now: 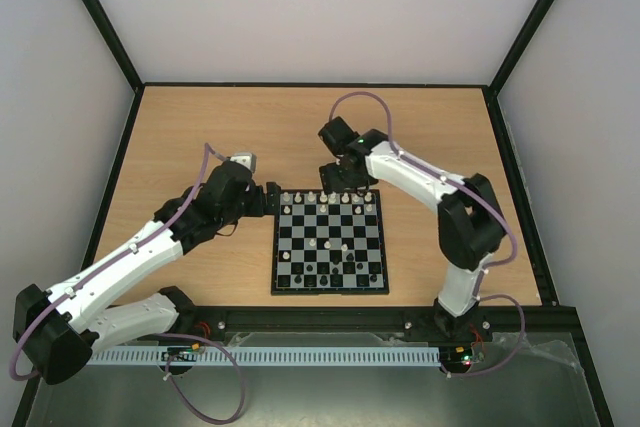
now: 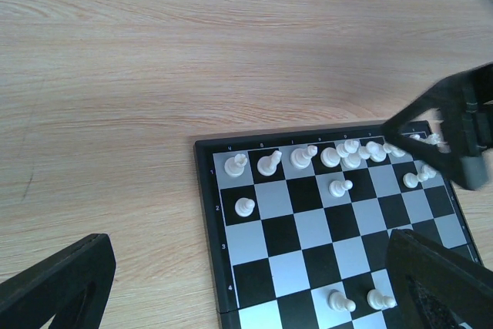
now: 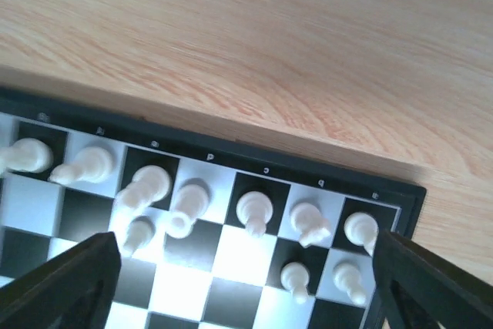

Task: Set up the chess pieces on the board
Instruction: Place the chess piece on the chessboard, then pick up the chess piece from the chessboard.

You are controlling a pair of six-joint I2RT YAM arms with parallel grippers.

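Observation:
The board (image 1: 282, 247) lies at the middle of the table. Cream-white chess pieces (image 1: 322, 197) line its far row, a few more white ones (image 1: 313, 243) stand mid-board, and black pieces (image 1: 310, 272) sit toward its near edge. My left gripper (image 1: 268, 199) hovers at the board's far-left corner, open, with nothing between its fingers (image 2: 54, 287); below it are the board border (image 2: 206, 213) and a white pawn (image 2: 244, 206). My right gripper (image 1: 345, 179) hangs over the far row, open, its fingers (image 3: 431, 287) wide apart above the white back-row pieces (image 3: 254, 209).
The wooden table (image 1: 200, 137) extends beyond the board on every side. Black frame posts (image 1: 100, 17) and pale walls enclose it. A rail (image 1: 330, 319) runs along the near edge by the arm bases. The right arm's jaws (image 2: 454, 129) show in the left wrist view.

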